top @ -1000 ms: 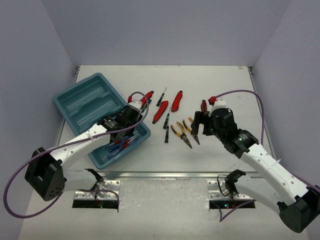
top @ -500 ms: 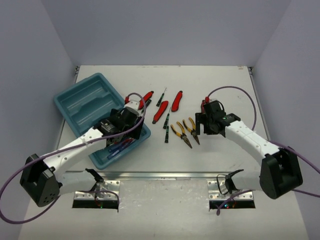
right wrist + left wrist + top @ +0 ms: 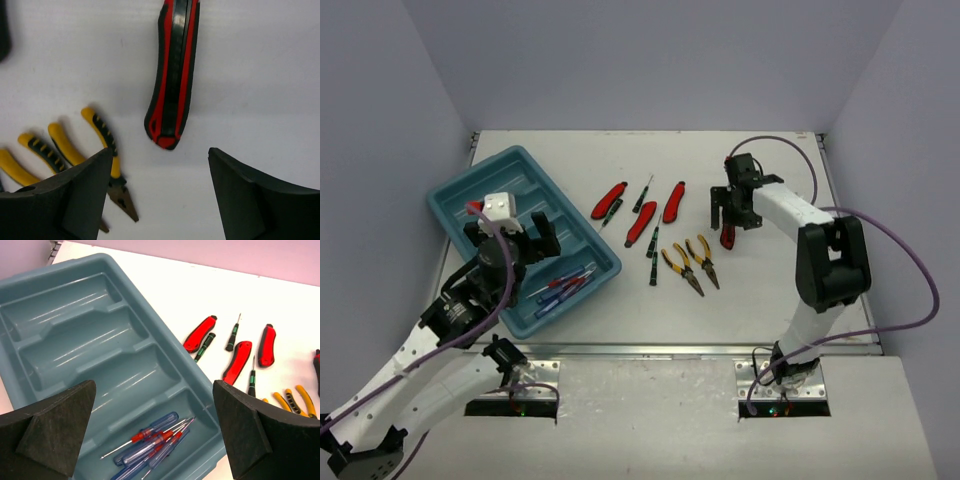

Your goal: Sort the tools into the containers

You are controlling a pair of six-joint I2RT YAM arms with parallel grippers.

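A: Checking the right gripper point(image 3: 160, 162). Spread wide, nothing pinched. Agree?

B: Agree. Seeing the red-handled cutter point(image 3: 175, 65) straight ahead of it, butt end just past the fingertips. Roughly centred in the gap, a touch toward the right-side finger.

A: Long axis?

B: Running straight away from the gripper, so crossing the closing line about square. Probably no wrist roll needed. Just advancing over the handle, lowering, then closing across the narrow width.

A: Anything crowding it?

B: Yellow-handled pliers point(image 3: 100, 135) off to the left of the gap, near the left-side finger point(image 3: 75, 200), apart from the cutter. Worth keeping that finger off them on the way down.

A: And the left gripper point(image 3: 154, 390)?

B: Also spread, also carrying nothing. Hanging above the teal tray point(image 3: 75, 265), with blue-handled screwdrivers point(image 3: 150, 440) lying in the compartment directly below it. Well apart from that cutter, far off to its left.

A: So right arm for this pick.

B: Yes, much the nearer. Expect a long carry afterwards, with the tray sitting well off to that gripper's left.
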